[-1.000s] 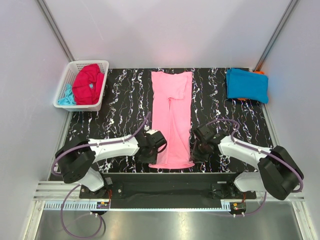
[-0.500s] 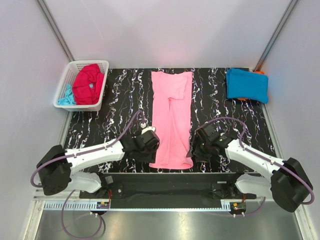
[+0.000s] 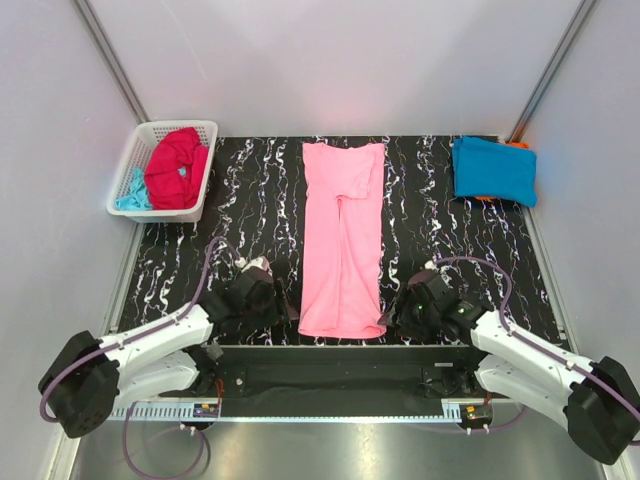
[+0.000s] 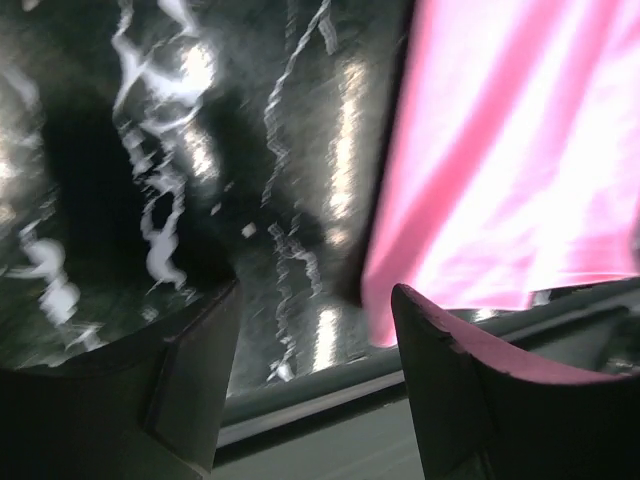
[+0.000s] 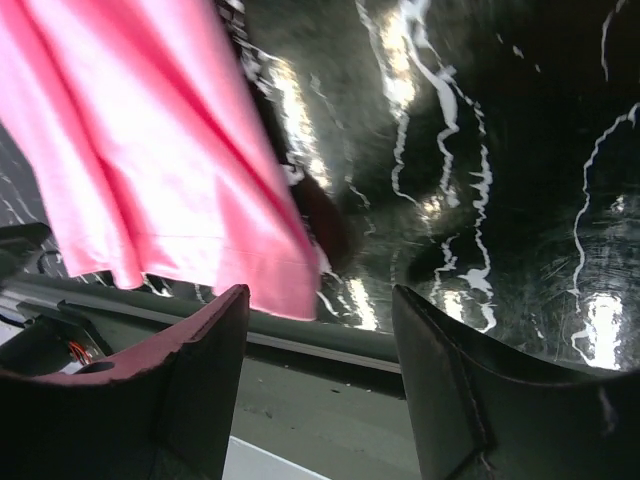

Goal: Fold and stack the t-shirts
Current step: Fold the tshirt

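Light pink t-shirt point(image 3: 342, 240) folded lengthwise at centre of table point(image 3: 230, 200), hem at near edge. Left gripper point(image 3: 280, 302) just left of hem, right gripper point(image 3: 398, 314) just right; both released, holding nothing. Blue t-shirt point(image 3: 493, 170) folded far right; red t-shirt point(image 3: 176, 168) in basket point(image 3: 150, 133) far left

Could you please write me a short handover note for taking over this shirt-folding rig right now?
The left gripper is open and empty, low beside the near left corner of the light pink t-shirt. The right gripper is open and empty, beside its near right corner.
Pink shirt: a long narrow strip mid-table.
Done: bright blue t-shirt folded at far right, atop an orange t-shirt showing only slivers.
Left: fold the pink strip crosswise and stack it, then the crimson red t-shirt and pale aqua t-shirt, both crumpled in the white plastic lattice basket.
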Robot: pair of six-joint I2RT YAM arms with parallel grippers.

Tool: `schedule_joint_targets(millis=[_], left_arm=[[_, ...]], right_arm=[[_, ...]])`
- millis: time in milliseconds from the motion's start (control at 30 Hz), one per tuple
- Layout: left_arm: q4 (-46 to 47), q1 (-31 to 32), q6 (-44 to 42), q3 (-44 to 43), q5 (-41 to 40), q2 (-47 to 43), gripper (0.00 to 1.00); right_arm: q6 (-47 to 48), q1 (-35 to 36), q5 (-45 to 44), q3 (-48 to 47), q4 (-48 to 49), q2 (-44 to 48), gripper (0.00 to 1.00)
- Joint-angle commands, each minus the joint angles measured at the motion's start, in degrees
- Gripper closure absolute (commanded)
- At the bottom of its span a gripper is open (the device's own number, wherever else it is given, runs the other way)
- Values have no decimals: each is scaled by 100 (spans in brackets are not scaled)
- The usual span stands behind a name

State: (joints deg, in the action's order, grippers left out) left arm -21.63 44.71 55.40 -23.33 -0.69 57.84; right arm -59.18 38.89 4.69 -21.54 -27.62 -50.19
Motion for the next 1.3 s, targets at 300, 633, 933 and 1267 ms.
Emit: schedule_joint_targets(millis=[300, 633, 933, 1267], left_arm=[[2805, -727, 578, 918, 2494, 482, 33], [1978, -735, 428, 725, 2292, 166, 42], [3067, -735, 481, 936, 2880, 806, 47], [3350, -735, 507, 997, 2987, 1098, 49]], right_arm=[[-806, 39, 454, 906, 1346, 150, 38], [-938, 39, 428, 1082, 1540, 54, 51], [-885, 39, 489, 1064, 1716, -263, 54], [-920, 48, 516, 1082, 1690, -289, 100]])
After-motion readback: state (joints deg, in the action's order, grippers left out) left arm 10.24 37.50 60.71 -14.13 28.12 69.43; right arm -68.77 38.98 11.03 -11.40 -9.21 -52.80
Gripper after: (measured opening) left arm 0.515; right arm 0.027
